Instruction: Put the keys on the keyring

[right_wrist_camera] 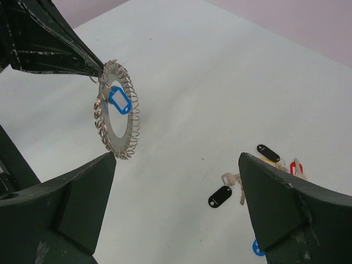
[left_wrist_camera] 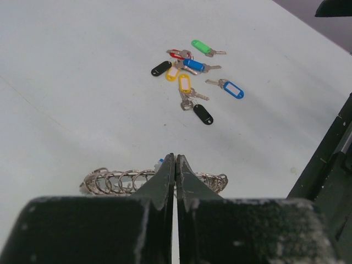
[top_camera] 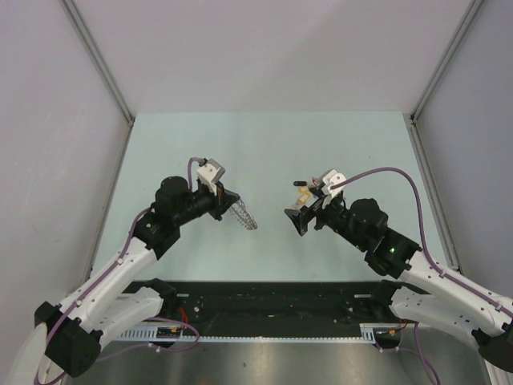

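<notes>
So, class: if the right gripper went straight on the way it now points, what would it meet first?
Probably the keyring, held up by the left gripper. It hangs slightly left of the open right gripper's line, so it might just miss and reach the table.

The keyring (left_wrist_camera: 118,180) is coiled silvery metal wire with a bright gloss. The keys (left_wrist_camera: 192,74) have metal blades and glossy coloured plastic tags. The counter (left_wrist_camera: 82,82) is pale, smooth and matt. The left end effector (left_wrist_camera: 175,160) and right end effector (right_wrist_camera: 177,165) are matt black plastic, scuffed pale at the edges.
</notes>
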`<state>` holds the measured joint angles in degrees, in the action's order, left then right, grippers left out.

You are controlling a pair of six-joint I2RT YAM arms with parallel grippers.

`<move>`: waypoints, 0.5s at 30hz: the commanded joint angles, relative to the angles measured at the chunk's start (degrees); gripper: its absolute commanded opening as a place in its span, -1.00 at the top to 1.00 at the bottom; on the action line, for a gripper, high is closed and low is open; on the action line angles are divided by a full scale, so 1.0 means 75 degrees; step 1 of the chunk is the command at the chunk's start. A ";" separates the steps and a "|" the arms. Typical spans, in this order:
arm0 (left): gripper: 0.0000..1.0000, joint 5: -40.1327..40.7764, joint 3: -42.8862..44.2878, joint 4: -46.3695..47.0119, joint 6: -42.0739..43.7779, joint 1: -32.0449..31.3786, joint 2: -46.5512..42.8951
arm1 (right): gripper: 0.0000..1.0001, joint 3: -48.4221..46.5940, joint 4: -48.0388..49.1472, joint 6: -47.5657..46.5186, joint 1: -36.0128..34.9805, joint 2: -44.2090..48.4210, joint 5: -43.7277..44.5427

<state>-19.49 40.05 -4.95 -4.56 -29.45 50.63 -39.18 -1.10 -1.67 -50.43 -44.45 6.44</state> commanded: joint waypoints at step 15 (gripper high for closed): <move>0.99 -0.0742 0.0707 0.0050 0.0303 0.0142 0.0761 | -0.99 0.0255 0.1542 0.1160 0.0104 -0.0870 -0.0436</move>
<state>-22.81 43.79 -7.44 -2.96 -29.15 56.66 -37.28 6.50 5.10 -49.60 -49.25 4.36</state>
